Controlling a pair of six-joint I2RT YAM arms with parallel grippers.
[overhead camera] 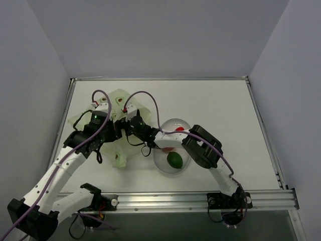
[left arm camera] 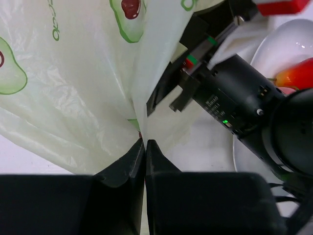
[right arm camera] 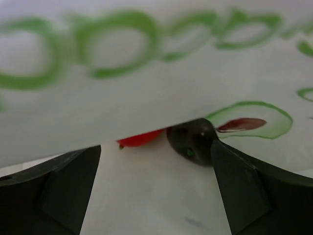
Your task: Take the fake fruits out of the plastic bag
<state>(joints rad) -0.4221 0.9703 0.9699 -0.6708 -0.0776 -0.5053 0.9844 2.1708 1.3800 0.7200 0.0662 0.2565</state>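
Observation:
The plastic bag (overhead camera: 114,103) lies crumpled at the left of the table. My left gripper (overhead camera: 115,131) is shut on a fold of the bag (left arm camera: 73,98), its fingertips (left arm camera: 139,152) pinched together on the film. My right gripper (overhead camera: 127,128) is open at the bag's edge. In the right wrist view the raised bag film (right arm camera: 146,93) hangs above the open gripper (right arm camera: 156,186). The dark purple-black ball (right arm camera: 193,139) and a red fruit (right arm camera: 139,138) lie under it, between the jaws but untouched. The green ball (overhead camera: 174,160) and a red-orange fruit (overhead camera: 168,147) lie in the dish. I see a pink fruit there too.
The clear oval dish (overhead camera: 186,131) stands right of the bag, partly under my right forearm; its rim shows in the left wrist view (left arm camera: 266,46) with the red-orange fruit (left arm camera: 298,73). My right wrist body (left arm camera: 234,103) is close beside the left gripper. Grey walls enclose the table.

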